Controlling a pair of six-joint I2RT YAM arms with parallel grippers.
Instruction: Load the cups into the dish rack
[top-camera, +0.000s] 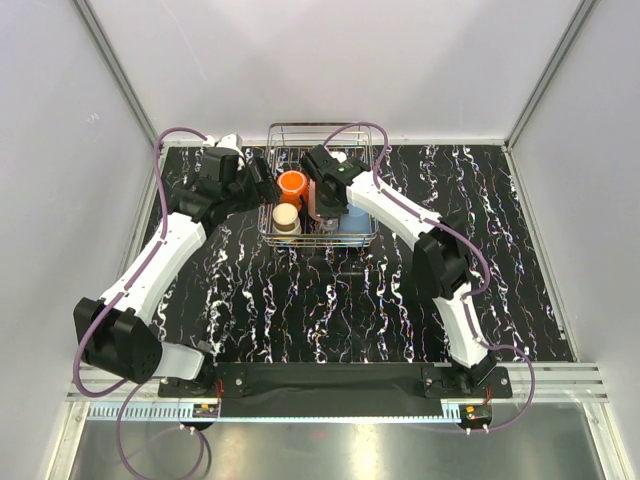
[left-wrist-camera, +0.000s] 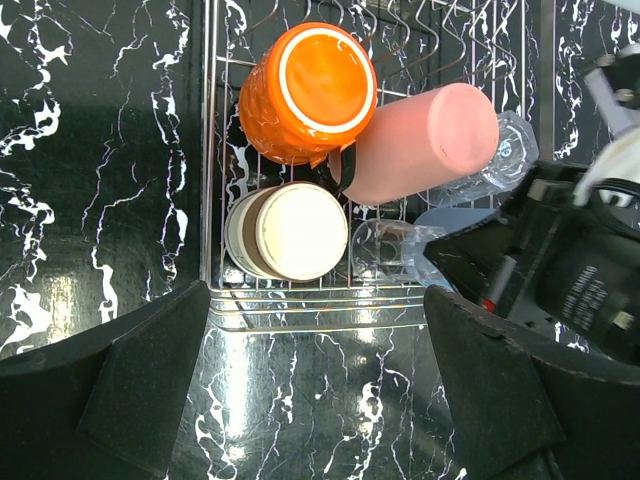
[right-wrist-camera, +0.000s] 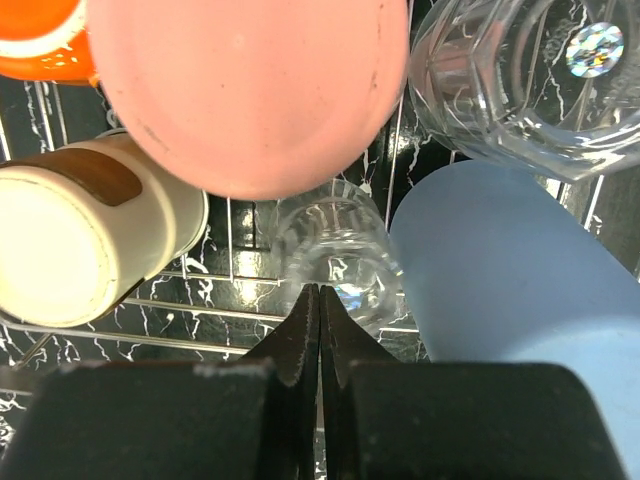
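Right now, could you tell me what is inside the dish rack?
The dish rack holds an orange mug, a salmon-pink tumbler, a beige cup, a light blue cup, a small clear glass and a faceted clear glass. Anything beneath the tumbler is covered.

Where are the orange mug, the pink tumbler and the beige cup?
orange mug (left-wrist-camera: 318, 85), left wrist view, its upward-facing end
pink tumbler (right-wrist-camera: 250, 90), right wrist view, its flat pink end
beige cup (left-wrist-camera: 300, 232), left wrist view, its pale end

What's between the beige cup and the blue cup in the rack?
One small clear glass sits between the beige cup and the blue cup. It is clearest in the right wrist view, and the left wrist view shows it too.
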